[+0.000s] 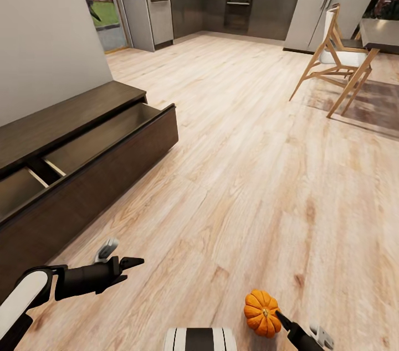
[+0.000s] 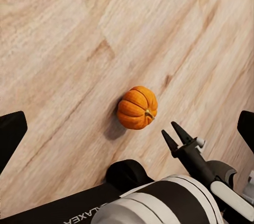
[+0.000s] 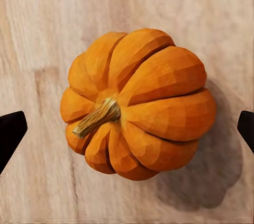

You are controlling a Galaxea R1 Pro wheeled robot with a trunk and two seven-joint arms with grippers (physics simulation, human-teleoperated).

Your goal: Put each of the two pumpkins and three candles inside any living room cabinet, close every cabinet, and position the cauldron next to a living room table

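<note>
Pumpkin [image 1: 262, 313]: one small orange ribbed pumpkin lies on the wooden floor [image 1: 249, 174], low in the head view, just in front of the robot's base and to its right. It is upright, and its short tan stem points sideways in the right wrist view [image 3: 138, 105]. It shows also in the left wrist view [image 2: 137, 107].

Right gripper [image 1: 284, 319]: it is near the pumpkin, on the side toward the robot. In the right wrist view the pumpkin sits between the two dark finger tips [image 3: 10, 134], which are at the far edges of the picture and do not touch it. The jaws stand wide apart. The left wrist view shows this gripper [image 2: 175, 136] just beside the pumpkin, apart from it.

Left gripper [image 1: 132, 262]: it hangs over bare floor at the robot's left, well apart from the pumpkin, holding nothing. Its jaws are apart, with the two dark tips at opposite edges of the left wrist view.

Cabinet [image 1: 83, 174]: the long low dark-brown unit stands against the wall at the left. Its drawers [image 1: 105, 138] are pulled out and I see nothing in the parts that show.

Background: grey kitchen units [image 1: 221, 10] with an oven, a fridge [image 1: 327, 2], and a wooden chair [image 1: 338, 57] next to a desk [image 1: 379, 32] at the right.
</note>
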